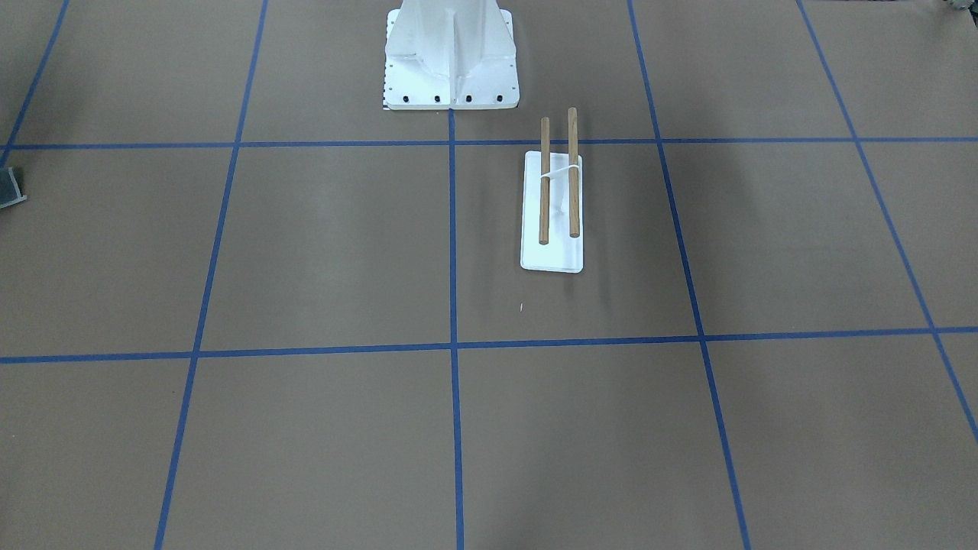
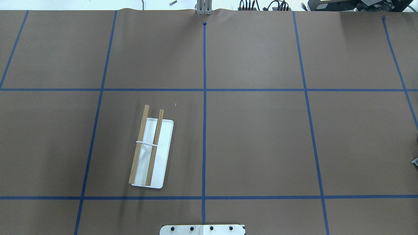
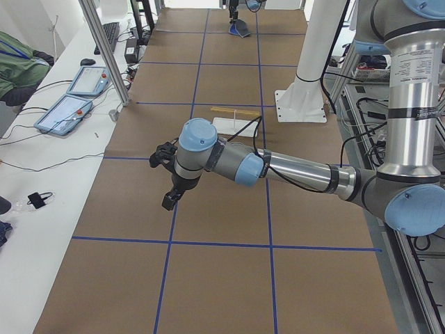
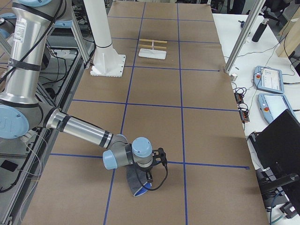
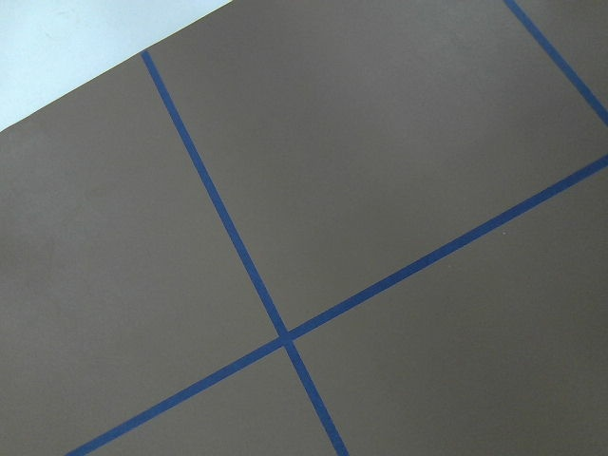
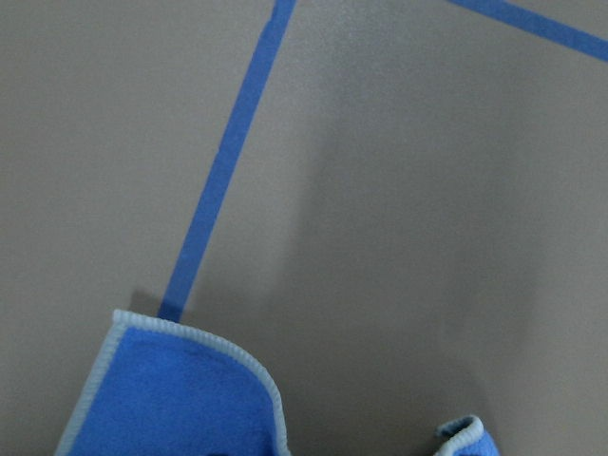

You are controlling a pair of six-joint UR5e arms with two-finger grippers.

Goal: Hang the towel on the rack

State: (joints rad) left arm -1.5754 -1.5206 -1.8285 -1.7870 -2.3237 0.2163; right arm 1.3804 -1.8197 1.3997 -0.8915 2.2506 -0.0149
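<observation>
The rack (image 1: 552, 206) has a flat white base and two parallel brown dowel rods; it stands alone, also in the overhead view (image 2: 152, 153) and far off in the right exterior view (image 4: 152, 49). The towel (image 4: 138, 185), dark grey with a blue side, lies bunched under my right gripper (image 4: 149, 177) on the table, far from the rack. Its blue side with pale edge fills the bottom of the right wrist view (image 6: 180, 399). My left gripper (image 3: 169, 202) hovers over bare table, away from the rack (image 3: 236, 118). The left gripper is open; I cannot tell whether the right one is open or shut.
The large white bolted pedestal (image 1: 451, 53) stands just behind the rack. Blue tape lines grid the brown table. A side bench with tablets (image 3: 69, 104) and metal posts runs along the table's far edge.
</observation>
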